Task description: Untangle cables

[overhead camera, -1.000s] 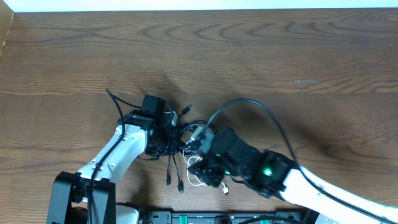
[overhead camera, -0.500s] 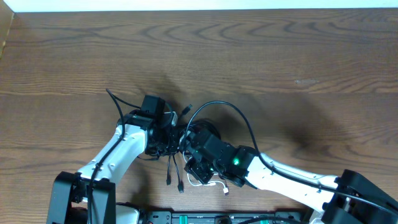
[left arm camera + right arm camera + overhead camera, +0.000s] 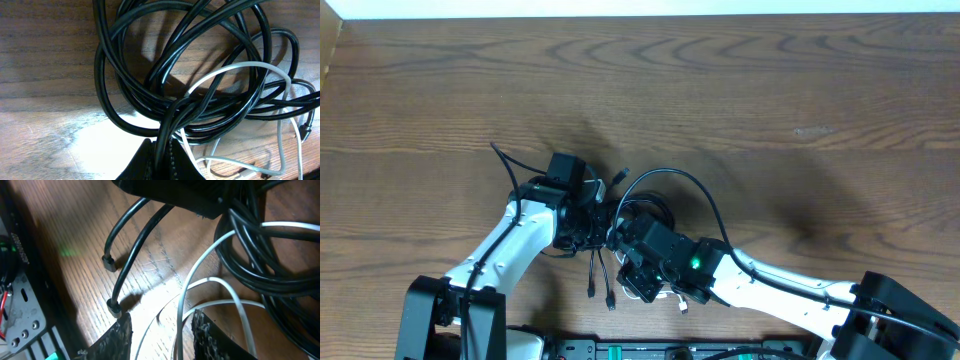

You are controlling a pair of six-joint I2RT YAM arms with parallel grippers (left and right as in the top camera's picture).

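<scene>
A: where's the tangle?
B: black cables (image 3: pixel 167 125) sit in one knotted coil on the table (image 3: pixel 770 90), close to the near edge, a bit left of centre, between the two arms. white cable (image 3: pixel 239 65) threads through the coil and trails out on its near side.
A: left gripper (image 3: pixel 162 150)?
B: clamped on a bunch of black strands at the left side of the coil. fingers (image 3: pixel 145 161) nearly together, strands pinched between them. from the pinch the strands run straight up into the loops.
A: right gripper (image 3: pixel 162 322)?
B: jaws apart, low over the wood on the near side of the coil. two white strands pass through the gap. can't tell if they touch a pad. nothing gripped.
A: loose ends?
B: two black plug ends (image 3: pixel 108 262) lie flat on the wood on the near side of the tangle, side by side but not touching. overhead puts them just left of the right gripper, pointing toward the near edge.
A: anything else in the way?
B: a tall black loop (image 3: pixel 665 171) arcs over the right wrist. can't tell whether it's part of the tangle or the arm's own lead. rig frame (image 3: pixel 20 305) with a green light runs along the near edge.
</scene>
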